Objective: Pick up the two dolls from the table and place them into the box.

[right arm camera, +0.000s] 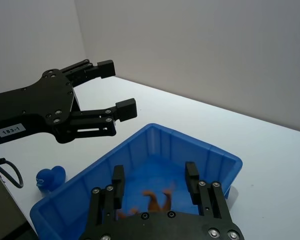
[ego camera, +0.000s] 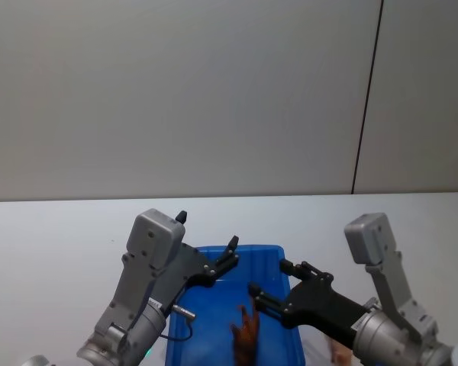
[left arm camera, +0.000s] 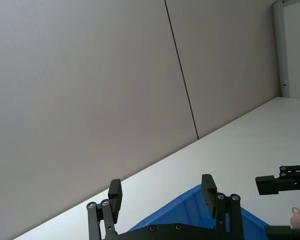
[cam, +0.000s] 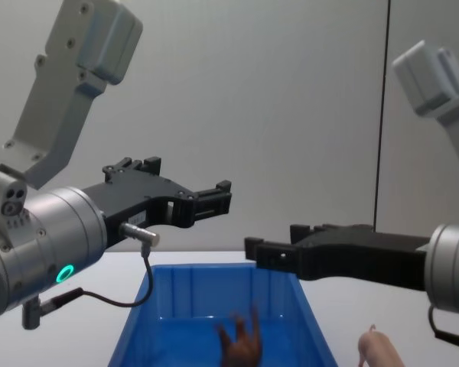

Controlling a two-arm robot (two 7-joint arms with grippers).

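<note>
The blue box (ego camera: pixel 214 252) stands on the white table (ego camera: pixel 61 229) between my two arms. The reddish-brown doll (ego camera: pixel 246 339) is inside it, legs up and blurred, also seen as the brown doll (cam: pixel 241 344) and the same doll (right arm camera: pixel 157 200). The pale pink doll (cam: pixel 379 352) lies on the table just right of the box, close under my right arm. My left gripper (ego camera: pixel 208 231) hangs open and empty above the box's far left corner. My right gripper (ego camera: pixel 269 277) is open and empty above the box's right side, with the brown doll below it.
A small blue toy-like object (right arm camera: pixel 50 177) sits on the table outside the box, on the left arm's side. A plain grey wall (ego camera: pixel 214 91) rises behind the table. Bare tabletop stretches beyond the box and to both sides.
</note>
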